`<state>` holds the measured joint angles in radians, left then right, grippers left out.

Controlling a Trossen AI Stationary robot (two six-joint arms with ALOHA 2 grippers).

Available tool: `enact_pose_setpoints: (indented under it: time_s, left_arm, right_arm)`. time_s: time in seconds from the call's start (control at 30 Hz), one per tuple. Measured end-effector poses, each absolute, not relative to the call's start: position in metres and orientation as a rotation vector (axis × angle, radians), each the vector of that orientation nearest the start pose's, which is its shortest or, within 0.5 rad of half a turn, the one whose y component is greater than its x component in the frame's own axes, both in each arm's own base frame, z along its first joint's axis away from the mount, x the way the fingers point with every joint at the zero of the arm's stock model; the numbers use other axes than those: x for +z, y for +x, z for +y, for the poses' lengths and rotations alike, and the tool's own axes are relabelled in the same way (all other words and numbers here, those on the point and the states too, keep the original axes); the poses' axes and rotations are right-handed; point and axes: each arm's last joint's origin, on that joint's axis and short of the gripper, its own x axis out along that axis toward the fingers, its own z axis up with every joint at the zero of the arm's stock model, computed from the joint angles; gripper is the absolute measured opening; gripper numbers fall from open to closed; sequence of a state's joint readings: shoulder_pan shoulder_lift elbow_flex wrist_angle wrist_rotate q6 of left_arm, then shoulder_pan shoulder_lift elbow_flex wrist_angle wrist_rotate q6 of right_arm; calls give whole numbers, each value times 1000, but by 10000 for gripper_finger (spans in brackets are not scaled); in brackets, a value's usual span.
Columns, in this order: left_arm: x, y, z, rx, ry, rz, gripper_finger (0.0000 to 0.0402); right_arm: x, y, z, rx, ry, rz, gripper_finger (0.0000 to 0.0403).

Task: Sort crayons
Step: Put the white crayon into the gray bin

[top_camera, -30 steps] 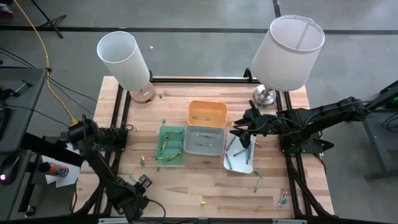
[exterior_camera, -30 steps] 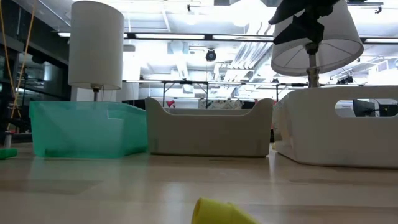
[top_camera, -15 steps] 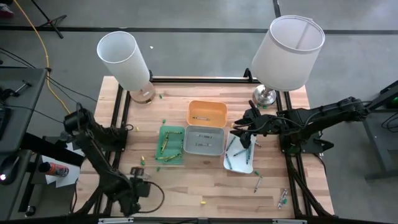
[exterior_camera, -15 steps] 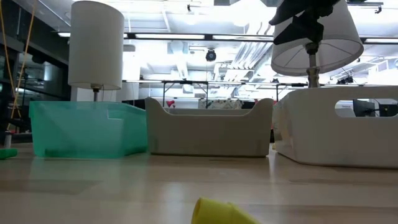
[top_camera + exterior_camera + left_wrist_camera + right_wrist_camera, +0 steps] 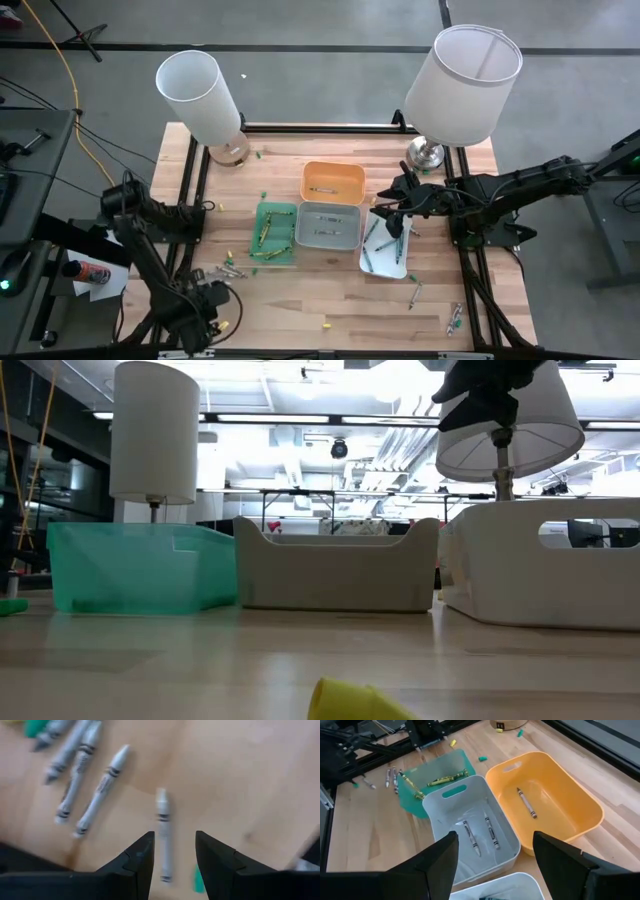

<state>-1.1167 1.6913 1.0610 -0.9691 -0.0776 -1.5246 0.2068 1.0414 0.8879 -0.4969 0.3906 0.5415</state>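
At the near left edge of the pale wooden worktop, the left gripper has swung in over the last second from farther right along the near edge and now hangs low over a loose cluster of grey-white crayons. Its jaws stand apart and empty, straddling one grey-white crayon lying flat on the wood; the others lie just beside it, with a green stub close by. This shift suggests a pick is being lined up, probably for the grey tray.

Farther in, at mid-worktop, sit the green translucent plastic tray holding green and yellow crayons, the grey plastic tray with a few grey-white crayons, and the white plastic tray to the right. Loose crayons remain scattered on the near right of the worktop, so sorting appears far from finished.

The right gripper has not moved, hovering over the gap between the grey and white trays, jaws wide and empty. Beyond lies the orange plastic tray with one crayon, then two white-shaded lamps at the far edge.
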Motion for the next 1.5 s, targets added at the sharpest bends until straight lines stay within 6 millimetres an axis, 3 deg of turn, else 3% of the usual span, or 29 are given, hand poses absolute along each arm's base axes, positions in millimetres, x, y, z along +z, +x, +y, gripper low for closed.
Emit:
enact_pose_setpoints:
  time_s: [0.37, 0.67, 1.03, 1.23, 1.33, 1.5]
  left_arm:
    - [167, 127, -252, 302, -188, 1499, 131]
    - [138, 125, -240, 274, -257, 1570, 131]
    - [130, 131, -229, 200, -196, 1599, 131]
    - [153, 136, -208, 124, -145, 1600, 131]
    - [181, 134, -206, -6, -245, 1545, 131]
    - [199, 122, -221, -332, -184, 1489, 131]
  right_arm:
    - [296, 211, 31, -334, 287, 560, 249]
    - [296, 211, 31, -327, 264, 564, 249]
    - [294, 210, 31, -324, 233, 586, 249]
    - [294, 210, 30, -320, 208, 592, 249]
    - [294, 210, 30, -320, 208, 593, 249]
    - [294, 210, 30, -320, 207, 592, 249]
